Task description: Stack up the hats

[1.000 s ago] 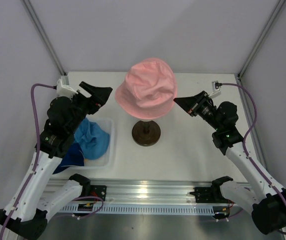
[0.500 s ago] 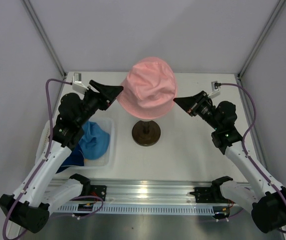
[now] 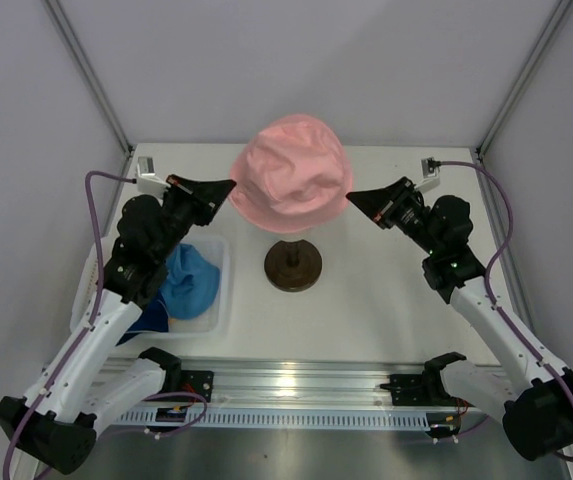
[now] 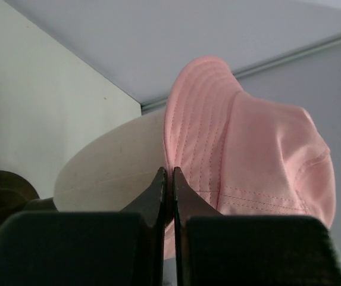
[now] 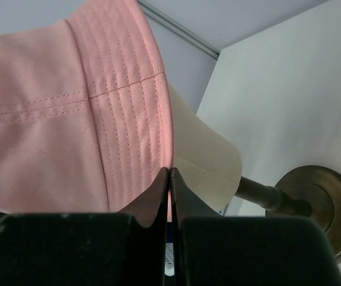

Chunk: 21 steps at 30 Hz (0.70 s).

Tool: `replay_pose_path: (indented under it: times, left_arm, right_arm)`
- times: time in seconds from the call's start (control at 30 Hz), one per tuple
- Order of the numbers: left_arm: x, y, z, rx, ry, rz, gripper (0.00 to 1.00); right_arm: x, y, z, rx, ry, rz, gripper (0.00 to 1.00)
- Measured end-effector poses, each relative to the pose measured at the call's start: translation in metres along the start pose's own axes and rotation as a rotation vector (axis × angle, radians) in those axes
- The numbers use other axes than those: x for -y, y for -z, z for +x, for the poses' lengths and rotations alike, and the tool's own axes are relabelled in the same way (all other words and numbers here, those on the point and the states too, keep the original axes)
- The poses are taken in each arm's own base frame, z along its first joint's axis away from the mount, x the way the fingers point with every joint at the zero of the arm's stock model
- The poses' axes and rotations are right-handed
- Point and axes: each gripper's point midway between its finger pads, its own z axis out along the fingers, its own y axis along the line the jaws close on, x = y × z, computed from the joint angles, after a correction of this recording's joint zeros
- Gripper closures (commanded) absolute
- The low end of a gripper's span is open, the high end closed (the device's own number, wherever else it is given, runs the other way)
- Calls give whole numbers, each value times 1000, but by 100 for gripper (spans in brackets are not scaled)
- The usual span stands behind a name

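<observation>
Soft pink hat (image 3: 291, 185) is sitting mid-frame on a smooth beige form (image 4: 108, 170); left gripper (image 3: 228, 186) and right gripper (image 3: 352, 196) are pinching its stitched brim.

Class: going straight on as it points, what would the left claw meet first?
The pink hat: the left claw is shut on its brim. Beyond that, probably the beige head form, though depth is unclear.

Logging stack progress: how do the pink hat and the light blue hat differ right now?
The pink hat sits up on the beige head form; the light blue hat lies crumpled in the clear tray. The pink hat's brim is pinched by the left gripper and the right gripper; no gripper holds the light blue hat. Both are soft fabric hats.
</observation>
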Motion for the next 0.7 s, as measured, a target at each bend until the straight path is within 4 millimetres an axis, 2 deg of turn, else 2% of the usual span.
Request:
replay_pose_path:
  times: [0.2, 0.47, 0.7]
  left_arm:
    - [-21, 6, -7, 79, 6, -69, 99]
    - [-30, 7, 5, 83, 3, -93, 99]
    - [-31, 30, 0, 126, -6, -82, 99]
  right_arm:
    - [-18, -1, -15, 21, 31, -19, 100]
    - [5, -18, -9, -23, 30, 20, 100]
    - [5, -35, 1, -99, 43, -26, 100]
